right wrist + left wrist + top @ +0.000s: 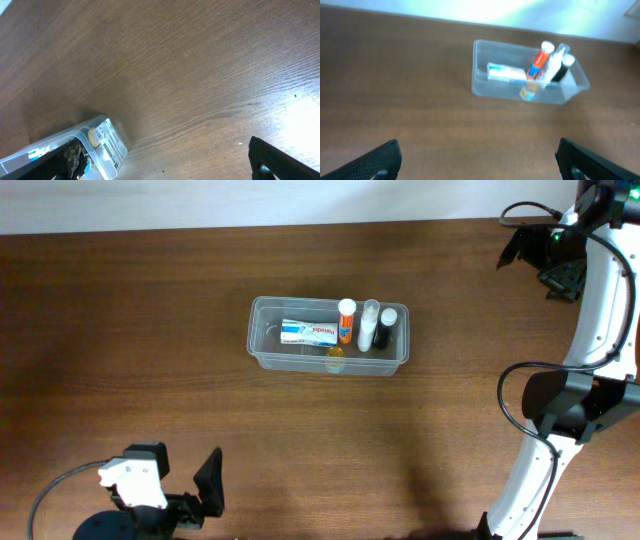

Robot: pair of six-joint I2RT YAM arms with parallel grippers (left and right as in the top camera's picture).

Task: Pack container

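Note:
The clear plastic container [260,338] stands at the table's middle. It holds a white and blue box [308,332], an orange bottle with a white cap [346,320], a clear bottle [369,325], a black bottle with a white cap [387,327] and a small yellow item [335,358]. My left gripper [205,485] is open and empty near the front left edge, far from the container [481,80]. My right gripper [543,262] is open and empty at the back right. In the right wrist view, the container's labelled end [106,142] shows at the lower left.
The brown wooden table [120,330] spreads around the container. The right arm's white links and black cables [600,330] run along the right edge. A pale wall edge [200,200] borders the table's back.

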